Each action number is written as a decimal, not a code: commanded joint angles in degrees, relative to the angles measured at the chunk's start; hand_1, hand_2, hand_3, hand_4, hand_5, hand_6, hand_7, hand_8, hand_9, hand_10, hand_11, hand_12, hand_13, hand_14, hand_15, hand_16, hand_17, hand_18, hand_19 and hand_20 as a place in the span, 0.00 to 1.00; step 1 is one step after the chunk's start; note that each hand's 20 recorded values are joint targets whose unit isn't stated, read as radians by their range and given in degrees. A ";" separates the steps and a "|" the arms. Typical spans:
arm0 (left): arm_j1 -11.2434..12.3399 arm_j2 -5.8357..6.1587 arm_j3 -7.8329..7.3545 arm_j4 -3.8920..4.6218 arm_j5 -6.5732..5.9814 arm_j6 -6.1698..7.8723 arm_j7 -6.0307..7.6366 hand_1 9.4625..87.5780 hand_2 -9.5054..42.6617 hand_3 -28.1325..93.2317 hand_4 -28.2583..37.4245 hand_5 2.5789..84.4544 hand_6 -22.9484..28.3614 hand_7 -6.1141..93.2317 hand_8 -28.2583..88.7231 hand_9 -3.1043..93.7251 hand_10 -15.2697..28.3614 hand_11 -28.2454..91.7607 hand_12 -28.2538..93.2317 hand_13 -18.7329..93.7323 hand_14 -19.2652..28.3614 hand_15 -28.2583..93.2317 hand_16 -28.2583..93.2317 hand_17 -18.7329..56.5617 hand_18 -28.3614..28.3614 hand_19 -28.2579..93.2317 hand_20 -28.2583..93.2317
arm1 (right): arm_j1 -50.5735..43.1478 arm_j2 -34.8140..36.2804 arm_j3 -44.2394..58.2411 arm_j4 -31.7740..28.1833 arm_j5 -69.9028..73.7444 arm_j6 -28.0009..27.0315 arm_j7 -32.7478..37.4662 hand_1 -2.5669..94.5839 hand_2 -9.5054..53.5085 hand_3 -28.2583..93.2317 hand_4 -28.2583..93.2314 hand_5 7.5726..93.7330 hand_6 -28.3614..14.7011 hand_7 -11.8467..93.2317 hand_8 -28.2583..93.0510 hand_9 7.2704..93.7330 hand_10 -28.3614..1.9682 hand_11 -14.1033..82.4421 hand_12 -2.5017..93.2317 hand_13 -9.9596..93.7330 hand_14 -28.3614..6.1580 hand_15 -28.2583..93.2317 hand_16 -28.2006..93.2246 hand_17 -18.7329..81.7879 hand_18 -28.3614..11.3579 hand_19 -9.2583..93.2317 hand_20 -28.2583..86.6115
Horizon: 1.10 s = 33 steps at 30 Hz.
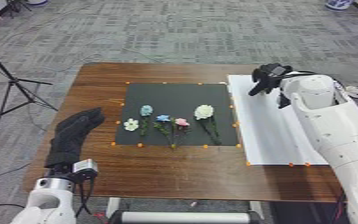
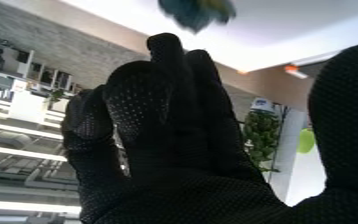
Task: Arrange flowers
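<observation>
On the black mat (image 1: 175, 91) lie a blue flower (image 1: 146, 110), a small white one (image 1: 131, 124), a second blue flower (image 1: 163, 118), a pink flower (image 1: 182, 122) and a larger white flower (image 1: 204, 111). My right hand (image 1: 269, 77) is over the far left part of the white sheet (image 1: 286, 132). Seen from its wrist, the right hand (image 2: 189, 130) has mostly straight fingers and the thumb apart, with nothing held between them. A blurred teal thing (image 2: 196, 12) shows beyond its fingertips. My left hand (image 1: 76, 132), fingers straight, is over the table's left side.
The brown table (image 1: 175, 175) surrounds the mat and sheet, whose edges carry small orange markers. A black tripod (image 1: 14, 80) stands on the floor off the left edge. The right arm (image 1: 335, 127) spans the sheet's right side.
</observation>
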 commanded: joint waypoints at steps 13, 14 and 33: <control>1.34 -1.29 0.75 -0.81 0.05 -0.45 0.26 0.24 0.09 0.81 0.19 0.59 0.47 0.27 0.17 0.56 0.64 0.41 0.35 0.53 0.74 0.38 0.24 0.33 0.70 0.29 0.38 | -4.12 1.80 -0.40 2.31 2.87 8.09 6.77 0.54 0.00 0.76 0.01 0.67 0.71 0.44 0.19 0.83 0.61 0.33 0.21 0.87 0.64 0.81 0.50 0.57 0.11 0.91 0.75; 1.21 -1.28 0.74 -0.76 0.11 -0.48 0.20 0.24 0.09 0.81 0.19 0.59 0.47 0.27 0.17 0.56 0.64 0.41 0.35 0.53 0.74 0.38 0.24 0.33 0.70 0.29 0.38 | -4.19 1.90 -0.43 2.10 3.25 7.12 6.86 0.57 0.00 0.75 0.01 0.70 0.71 0.44 0.19 0.87 0.63 0.31 0.25 0.88 0.65 0.81 0.51 0.58 0.12 0.91 0.75; 1.03 -0.58 -0.01 -0.86 0.03 -0.58 0.02 0.24 0.09 0.81 0.19 0.59 0.47 0.26 0.18 0.56 0.64 0.41 0.35 0.53 0.74 0.38 0.24 0.33 0.70 0.29 0.38 | -10.49 12.51 -5.93 -21.98 21.65 14.26 13.06 0.63 0.02 0.75 0.01 0.81 0.69 0.41 0.24 0.96 0.67 0.33 0.33 0.92 0.68 0.83 0.53 0.61 0.12 0.92 0.75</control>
